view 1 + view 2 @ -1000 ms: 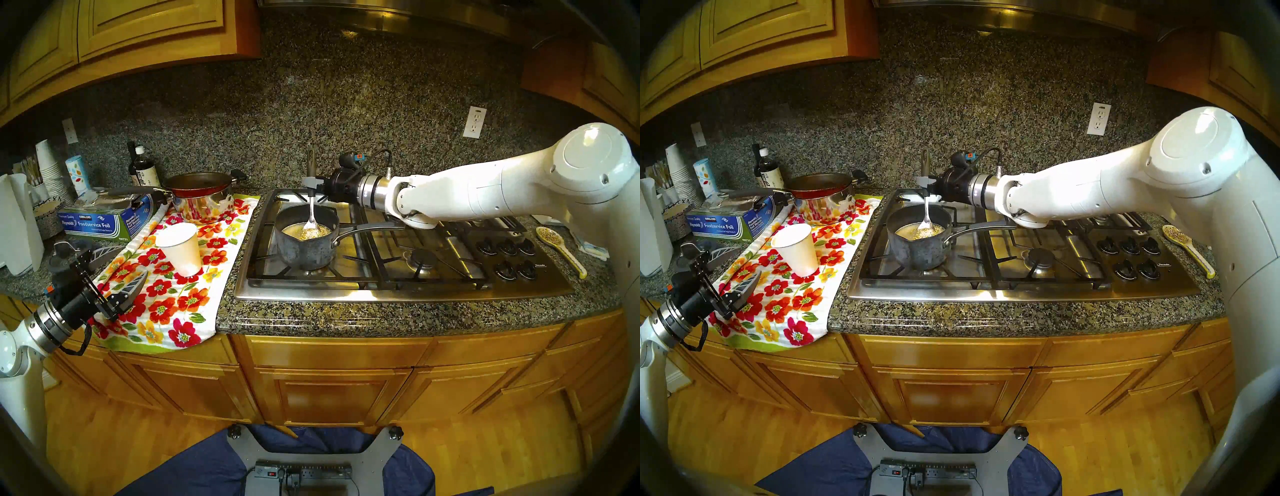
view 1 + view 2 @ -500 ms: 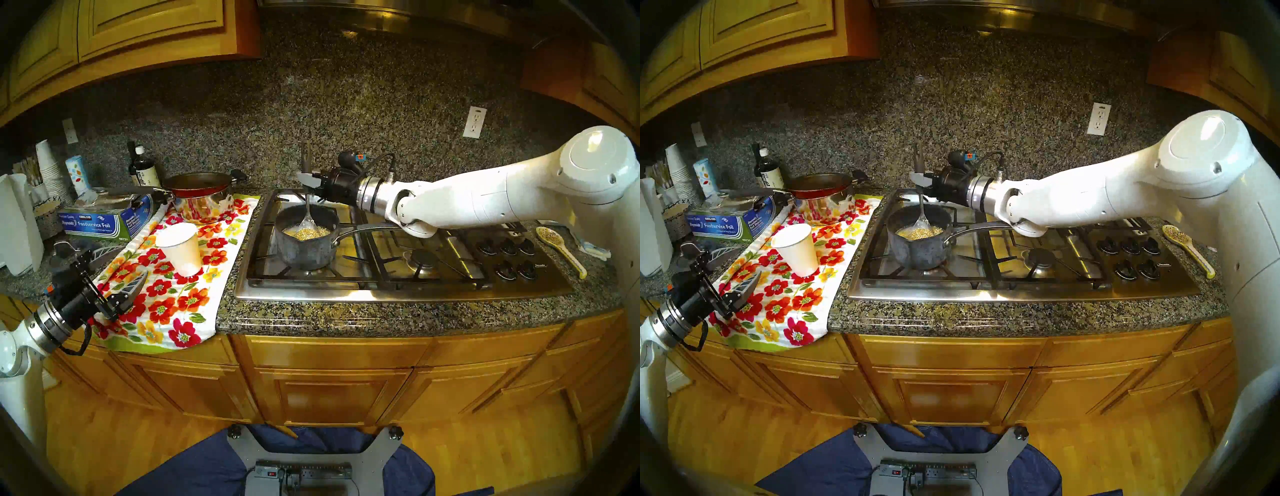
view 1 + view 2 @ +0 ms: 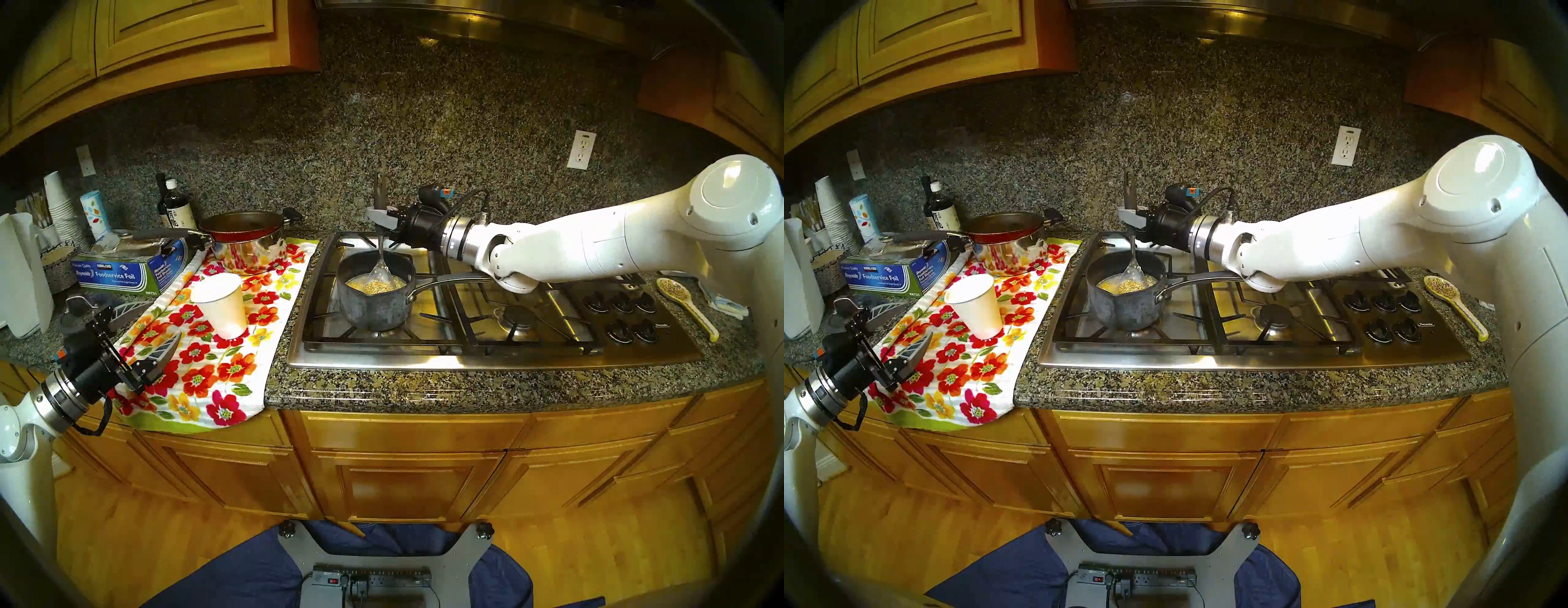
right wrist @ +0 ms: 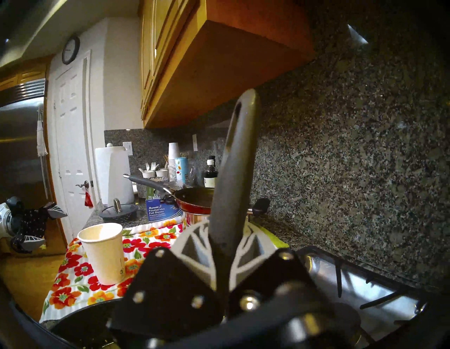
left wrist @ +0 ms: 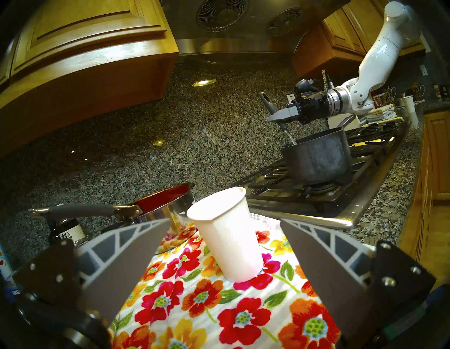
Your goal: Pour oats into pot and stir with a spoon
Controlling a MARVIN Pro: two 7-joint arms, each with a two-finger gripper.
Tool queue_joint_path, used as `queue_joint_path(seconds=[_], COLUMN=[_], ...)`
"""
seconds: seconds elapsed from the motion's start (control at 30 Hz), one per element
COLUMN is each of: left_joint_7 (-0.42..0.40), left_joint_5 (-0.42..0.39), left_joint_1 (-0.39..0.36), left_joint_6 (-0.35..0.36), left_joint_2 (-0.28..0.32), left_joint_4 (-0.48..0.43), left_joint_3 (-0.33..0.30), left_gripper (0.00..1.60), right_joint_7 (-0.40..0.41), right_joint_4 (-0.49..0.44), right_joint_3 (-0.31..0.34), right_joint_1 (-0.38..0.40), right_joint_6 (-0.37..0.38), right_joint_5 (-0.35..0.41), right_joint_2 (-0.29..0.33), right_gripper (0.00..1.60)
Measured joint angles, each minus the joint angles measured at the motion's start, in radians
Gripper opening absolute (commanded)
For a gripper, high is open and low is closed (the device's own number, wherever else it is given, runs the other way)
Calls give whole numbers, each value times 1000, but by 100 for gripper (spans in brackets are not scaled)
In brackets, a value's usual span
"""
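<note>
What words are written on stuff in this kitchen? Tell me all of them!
"KIRKLAND", "Reynolds Foodservice Foil": blue foil box.
"Reynolds Foodservice Foil Sheets Premium Quality": the same box's end.
Dark bottle: label characters too blurred to read.
Cooktop: small brand mark, too small to read.

Warm dim light, fisheye vignette, steel glare

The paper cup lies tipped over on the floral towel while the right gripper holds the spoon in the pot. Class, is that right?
Not quite: the paper cup stands upright on the floral towel, as the left wrist view shows. The right gripper does hold the spoon in the pot.
</note>
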Motion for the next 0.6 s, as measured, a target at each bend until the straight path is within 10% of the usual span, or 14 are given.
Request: queue_joint_path(seconds=[0.6], left_joint_7=[0], left_joint_5=[0], left_joint_1=[0], left_joint_6=[0], left_joint_2=[0], left_joint_4=[0], left_joint_3=[0], left_gripper=[160], right_joint_7=[-26], right_joint_4=[34], right_joint_3=[20], right_joint_1=[-5], right_joint_6=[-5], right_joint_5=[-1], right_joint_2=[-36], right_gripper=[0])
